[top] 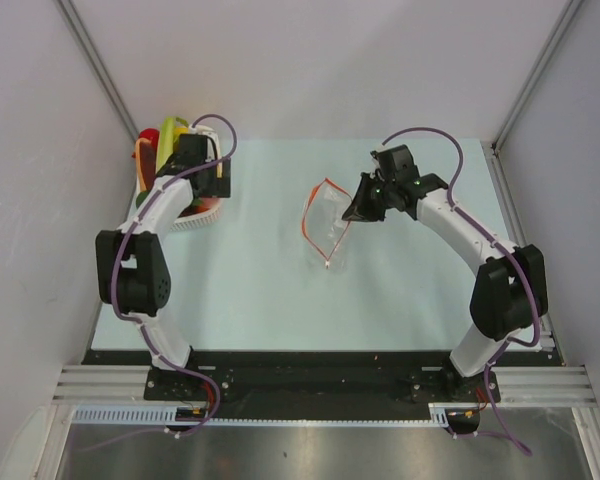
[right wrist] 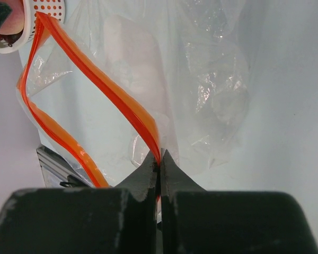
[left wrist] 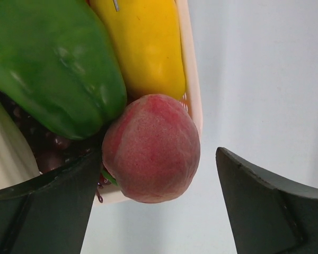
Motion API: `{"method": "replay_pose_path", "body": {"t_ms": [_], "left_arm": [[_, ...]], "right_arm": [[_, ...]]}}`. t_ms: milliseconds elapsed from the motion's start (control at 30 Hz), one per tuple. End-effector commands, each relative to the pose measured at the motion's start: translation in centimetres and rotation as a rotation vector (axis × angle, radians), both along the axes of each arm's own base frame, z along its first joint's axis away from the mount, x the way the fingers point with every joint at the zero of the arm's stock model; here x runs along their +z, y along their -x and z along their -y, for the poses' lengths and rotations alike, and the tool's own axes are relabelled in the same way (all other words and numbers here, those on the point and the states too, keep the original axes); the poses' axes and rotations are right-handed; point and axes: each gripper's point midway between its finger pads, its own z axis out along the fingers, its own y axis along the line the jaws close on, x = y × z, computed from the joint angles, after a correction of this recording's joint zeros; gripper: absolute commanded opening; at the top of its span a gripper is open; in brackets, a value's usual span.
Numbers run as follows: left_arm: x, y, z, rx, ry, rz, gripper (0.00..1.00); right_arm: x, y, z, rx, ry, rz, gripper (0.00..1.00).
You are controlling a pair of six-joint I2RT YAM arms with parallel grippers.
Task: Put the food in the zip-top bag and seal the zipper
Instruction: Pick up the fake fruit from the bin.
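Left arm [top: 152, 225] extended to desk [top: 260, 300] far-left corner, left end effector [left wrist: 158, 159] wide open astride pink fruit [left wrist: 151, 145] in basket [top: 196, 219], gripping nothing; right end effector [right wrist: 160, 159] mid-desk, clamped on bag [right wrist: 212, 79] zipper [right wrist: 111, 95].

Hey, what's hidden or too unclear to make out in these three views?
Top view: the left arm covers the basket, hiding most of the food.
Left wrist view: grapes lost in shadow under the green pepper; pale stalk cut off by the left edge.
Right wrist view: crinkled glare blurs the bag's inside; the right hand covers part of the zipper.
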Motion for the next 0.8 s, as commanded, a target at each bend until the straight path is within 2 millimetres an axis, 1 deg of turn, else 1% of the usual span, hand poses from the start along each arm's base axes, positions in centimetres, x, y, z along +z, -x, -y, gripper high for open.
{"method": "replay_pose_path", "body": {"t_ms": [0, 67, 200, 233, 300, 333, 400, 433, 467, 500, 533, 567, 600, 633, 667, 700, 733, 767], "left_arm": [[1.3, -1.0, -0.2, 0.026, -0.001, 0.03, 0.92], [1.5, -1.1, -0.3, 0.024, -0.006, 0.038, 0.89], [1.3, -0.9, -0.3, 0.021, -0.013, 0.021, 0.85], [1.1, -0.8, -0.2, 0.019, -0.009, 0.016, 0.82], [1.5, -0.6, -0.1, 0.009, -0.001, 0.021, 0.78], [1.8, -0.4, 0.0, 0.005, 0.003, 0.021, 0.73], [3.2, -0.2, 0.5, -0.01, 0.025, 0.044, 0.69], [3.6, 0.2, 0.6, -0.017, 0.031, 0.044, 0.64], [4.3, 0.3, 0.9, -0.026, 0.037, 0.057, 0.62], [5.8, 0.7, 1.1, -0.032, 0.045, 0.088, 0.6], [6.4, 1.0, 1.3, -0.039, 0.05, 0.094, 0.58], [7.2, 1.4, 1.9, -0.06, 0.063, 0.106, 0.57], [8.9, 1.8, 2.4, -0.078, 0.071, 0.14, 0.56], [9.7, 2.3, 2.9, -0.099, 0.075, 0.151, 0.56], [10.6, 2.8, 4.1, -0.136, 0.08, 0.166, 0.56], [12.6, 3.7, 4.9, -0.165, 0.093, 0.21, 0.55], [13.4, 4.1, 5.7, -0.192, 0.097, 0.226, 0.56], [14.1, 4.9, 7.6, -0.245, 0.113, 0.236, 0.56]], "right_arm": [[2.0, -0.5, -0.7, 0.022, -0.027, 0.049, 0.0], [1.8, -0.5, -0.7, 0.023, -0.026, 0.046, 0.0], [1.6, -0.5, -0.9, 0.028, -0.034, 0.033, 0.0], [1.6, -0.5, -1.1, 0.032, -0.038, 0.031, 0.0], [1.6, -0.5, -1.1, 0.035, -0.043, 0.026, 0.0], [1.3, -0.3, -1.3, 0.042, -0.045, 0.015, 0.0], [1.4, -0.3, -1.4, 0.047, -0.054, 0.014, 0.0], [1.2, -0.2, -1.6, 0.052, -0.059, 0.008, 0.0], [1.3, -0.2, -1.6, 0.054, -0.064, 0.006, 0.0], [1.3, 0.0, -1.8, 0.059, -0.068, 0.004, 0.0], [1.5, 0.1, -2.0, 0.069, -0.083, 0.003, 0.0], [1.6, 0.1, -2.1, 0.071, -0.092, -0.001, 0.0], [1.8, 0.3, -2.3, 0.08, -0.105, -0.003, 0.0], [2.2, 0.6, -2.9, 0.108, -0.138, -0.004, 0.0], [2.6, 0.8, -3.3, 0.124, -0.16, -0.005, 0.0], [2.8, 0.9, -3.7, 0.128, -0.183, -0.017, 0.0], [3.3, 1.2, -4.2, 0.15, -0.212, -0.018, 0.0], [3.6, 1.4, -4.6, 0.162, -0.229, -0.021, 0.0]]}}
